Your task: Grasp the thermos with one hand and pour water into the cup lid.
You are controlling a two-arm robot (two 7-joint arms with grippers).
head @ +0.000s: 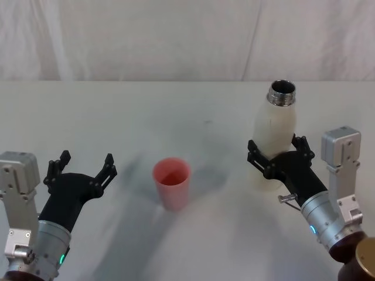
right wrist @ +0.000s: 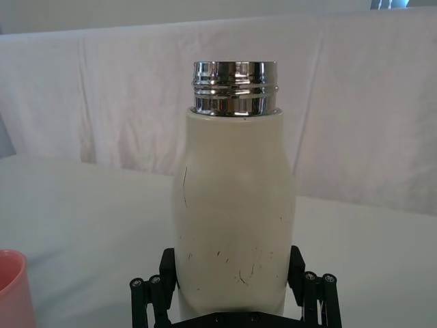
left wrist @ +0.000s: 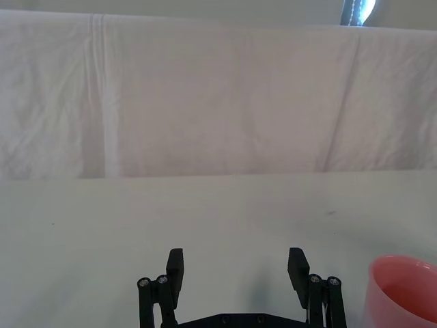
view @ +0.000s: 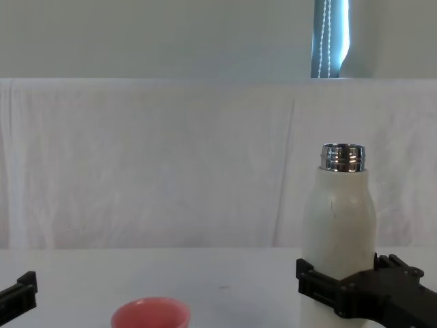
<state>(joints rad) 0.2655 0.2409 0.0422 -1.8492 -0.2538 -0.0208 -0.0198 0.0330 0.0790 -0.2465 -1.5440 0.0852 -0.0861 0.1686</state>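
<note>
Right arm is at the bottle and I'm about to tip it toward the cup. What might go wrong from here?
1. The right gripper is still open around the thermos, low on its body, so the tall top may swing or slip as it tilts.
2. The cup lid is small, light and stands well to the left, unheld; a stream could miss it or a bump could topple it.
3. The left gripper waits open near the cup, close to the pour path.

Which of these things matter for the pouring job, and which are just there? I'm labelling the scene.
Part of the job:
- thermos, upright, cap off
- right gripper, fingers either side of the thermos's lower body
- cup lid, upright on the table, left of the thermos

Just there:
- left gripper, open, idle above the table
- white cloth backdrop
</note>
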